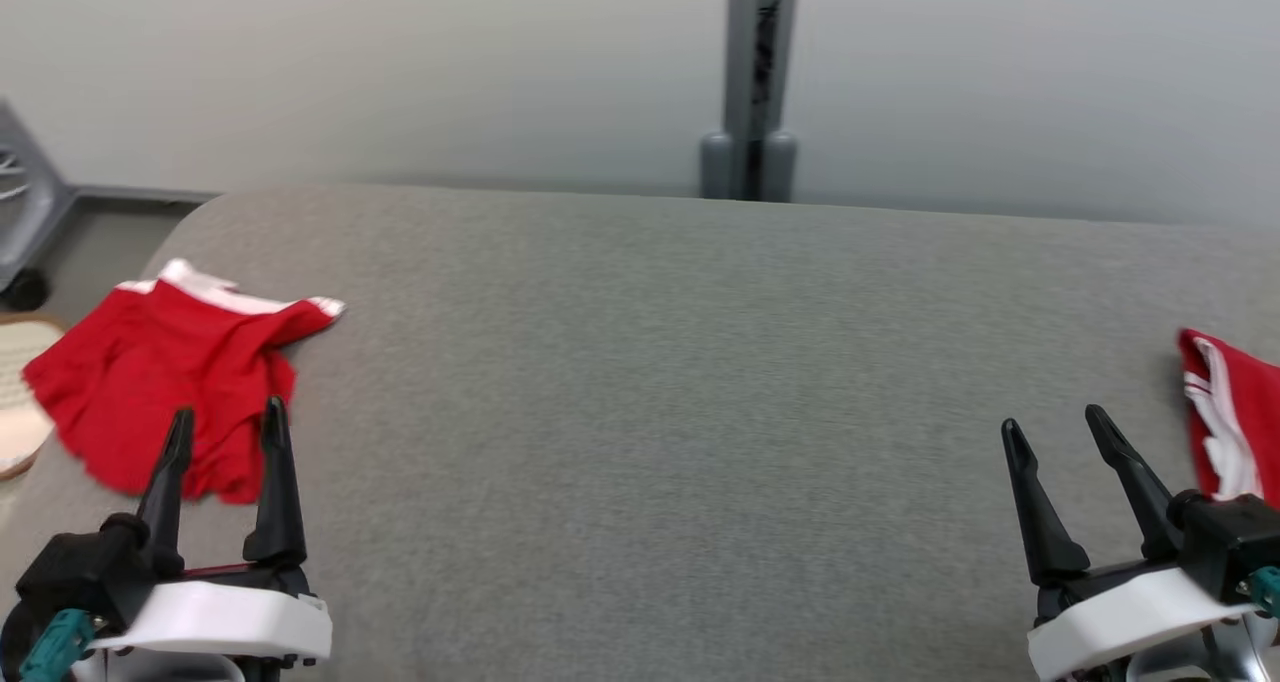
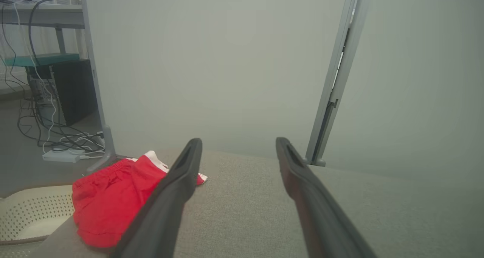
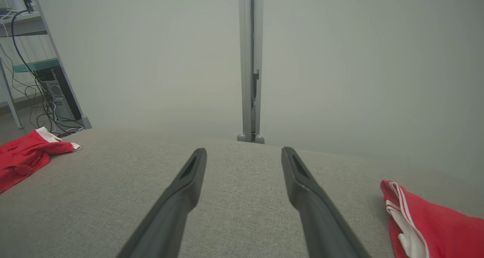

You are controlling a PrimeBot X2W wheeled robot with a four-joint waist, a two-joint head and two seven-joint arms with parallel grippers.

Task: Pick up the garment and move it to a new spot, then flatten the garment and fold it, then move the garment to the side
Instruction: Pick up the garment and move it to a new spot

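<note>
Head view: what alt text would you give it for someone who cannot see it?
A crumpled red garment with white trim lies at the left edge of a grey padded table, just beyond the open left gripper. A second red garment lies at the right edge, beside the open right gripper.

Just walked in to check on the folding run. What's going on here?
A two-armed robot faces a grey table. The left gripper and right gripper are both open and empty, low at the near edge. A crumpled red garment lies at the table's left end, just beyond the left gripper, with nothing gripping it. A second red garment with white trim lies at the right edge and looks folded. No pick-up has started yet.
</note>
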